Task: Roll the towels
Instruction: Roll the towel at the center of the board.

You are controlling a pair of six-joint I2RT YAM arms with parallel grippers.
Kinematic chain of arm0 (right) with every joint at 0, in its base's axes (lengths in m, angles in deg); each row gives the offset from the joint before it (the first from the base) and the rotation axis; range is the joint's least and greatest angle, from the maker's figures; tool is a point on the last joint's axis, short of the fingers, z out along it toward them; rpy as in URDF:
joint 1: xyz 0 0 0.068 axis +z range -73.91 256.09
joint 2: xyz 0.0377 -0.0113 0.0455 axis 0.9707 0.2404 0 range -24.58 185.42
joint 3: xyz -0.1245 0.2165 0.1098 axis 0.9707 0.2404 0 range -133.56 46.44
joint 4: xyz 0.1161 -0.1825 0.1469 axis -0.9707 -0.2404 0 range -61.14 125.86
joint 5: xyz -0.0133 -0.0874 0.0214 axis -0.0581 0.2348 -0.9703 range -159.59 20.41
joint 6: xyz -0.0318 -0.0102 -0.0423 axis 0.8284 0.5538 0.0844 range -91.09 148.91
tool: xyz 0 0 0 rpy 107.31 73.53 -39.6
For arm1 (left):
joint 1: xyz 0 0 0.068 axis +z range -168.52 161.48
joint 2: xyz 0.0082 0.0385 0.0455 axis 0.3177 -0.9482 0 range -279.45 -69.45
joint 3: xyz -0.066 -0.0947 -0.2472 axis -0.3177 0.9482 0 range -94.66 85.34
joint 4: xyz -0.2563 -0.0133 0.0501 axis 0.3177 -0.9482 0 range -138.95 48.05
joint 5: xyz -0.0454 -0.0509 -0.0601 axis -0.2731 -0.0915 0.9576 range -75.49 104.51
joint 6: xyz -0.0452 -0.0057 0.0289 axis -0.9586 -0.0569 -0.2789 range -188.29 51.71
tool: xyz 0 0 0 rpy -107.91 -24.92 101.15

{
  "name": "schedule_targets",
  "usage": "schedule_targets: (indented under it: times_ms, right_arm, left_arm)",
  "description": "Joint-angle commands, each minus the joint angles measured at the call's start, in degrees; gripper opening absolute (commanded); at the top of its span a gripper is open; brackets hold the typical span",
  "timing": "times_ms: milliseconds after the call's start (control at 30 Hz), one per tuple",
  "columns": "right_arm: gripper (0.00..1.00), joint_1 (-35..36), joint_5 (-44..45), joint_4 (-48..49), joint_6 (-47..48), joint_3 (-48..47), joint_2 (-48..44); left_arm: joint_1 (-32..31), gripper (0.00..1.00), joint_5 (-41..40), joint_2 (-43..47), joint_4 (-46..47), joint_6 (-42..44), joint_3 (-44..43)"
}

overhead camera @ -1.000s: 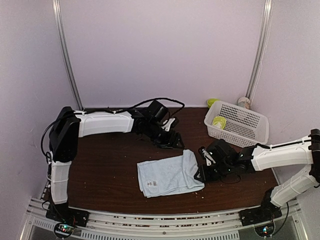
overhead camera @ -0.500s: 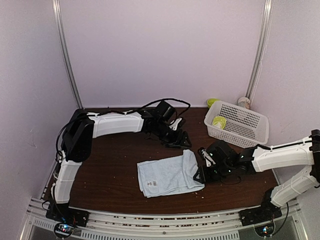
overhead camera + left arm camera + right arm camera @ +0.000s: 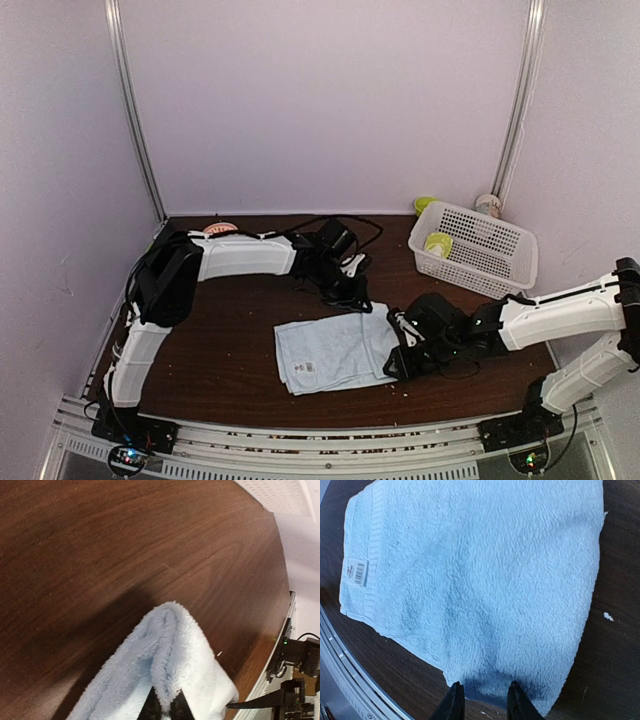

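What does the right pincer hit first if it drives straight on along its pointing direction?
The pale blue towel: the right pincer sits at its near edge, cloth filling the line ahead. Whether it already touches is unclear.

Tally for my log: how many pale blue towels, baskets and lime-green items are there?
Pale blue towel: 1
Basket: 1
Lime-green items: 2, one in the basket, one behind it
Total: 4

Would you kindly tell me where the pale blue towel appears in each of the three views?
Top external: pale blue towel, centre, lower half.
Left wrist: bottom centre, a fold pinched in the left claw.
Right wrist: fills most of the frame, above the right claw.
Shared landmark: the dark wooden table.
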Motion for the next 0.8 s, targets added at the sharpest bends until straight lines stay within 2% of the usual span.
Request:
schedule_targets:
  times_ms: [0,300,367,433,533,667,767]
  right_arm:
    - [0.3,1.3,2.0,-3.9,0.0,-0.6,2.5]
    - [0.29,2.1,2.8,-6.2,-1.2,-0.5,3.8]
    - [0.32,2.2,2.8,-6.5,-0.9,-1.6,2.0]
    - [0.39,2.1,2.7,-7.5,-0.3,-3.2,-0.1]
    - [0.49,1.7,3.9,-9.7,0.4,-5.5,-3.2]
    - [0.57,-0.9,4.8,-10.1,0.2,-6.2,-6.4]
    - [0.6,-4.4,3.5,-7.1,-0.5,-4.8,-6.9]
  left_arm:
    - [-0.2,0.0,-4.3,1.1,0.0,0.0,3.9]
    - [0.0,0.0,-8.5,2.2,-0.7,-0.2,8.9]
    - [0.2,0.12,-8.1,2.4,-0.6,0.1,8.5]
    - [0.3,0.36,-8.0,3.1,-0.9,0.4,7.9]
    - [0.4,0.55,-8.2,4.7,-1.9,1.2,7.2]
    - [0.4,0.64,-8.2,8.0,-3.2,2.1,7.3]
    - [0.4,0.68,-8.0,11.0,-4.2,2.9,8.4]
